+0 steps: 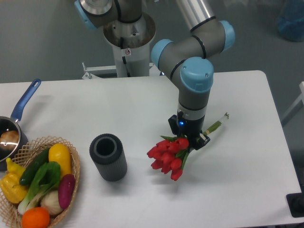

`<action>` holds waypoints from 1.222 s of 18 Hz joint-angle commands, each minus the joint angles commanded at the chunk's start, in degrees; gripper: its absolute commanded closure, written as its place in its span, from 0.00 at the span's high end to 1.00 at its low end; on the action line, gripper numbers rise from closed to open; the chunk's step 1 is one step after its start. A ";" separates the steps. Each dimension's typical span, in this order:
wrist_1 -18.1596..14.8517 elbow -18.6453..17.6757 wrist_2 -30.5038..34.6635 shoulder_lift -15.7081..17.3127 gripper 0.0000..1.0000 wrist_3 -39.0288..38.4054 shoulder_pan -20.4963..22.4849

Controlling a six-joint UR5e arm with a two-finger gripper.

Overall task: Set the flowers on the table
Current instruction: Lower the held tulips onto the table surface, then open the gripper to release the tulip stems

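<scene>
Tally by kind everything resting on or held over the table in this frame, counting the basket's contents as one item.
Bunch of flowers, held in the gripper: 1
Dark cylinder vase: 1
Basket of vegetables: 1
Saucepan with blue handle: 1
Total: 4

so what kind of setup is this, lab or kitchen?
Likely a robot lab: white table on a grey floor, arm bolted to a metal pedestal, staged props like the vegetable basket and flowers.

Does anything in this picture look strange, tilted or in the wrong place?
Nothing looks spilled or damaged. The flowers hang slanted in the gripper, buds down-left, stems up-right over the table. The dark vase stands upright and holds nothing.
</scene>
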 joint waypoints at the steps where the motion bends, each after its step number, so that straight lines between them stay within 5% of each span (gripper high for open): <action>1: 0.00 -0.26 0.88 -0.18 0.40 0.00 -0.53; 22: 0.35 -1.58 1.07 -2.82 0.53 -1.32 -1.86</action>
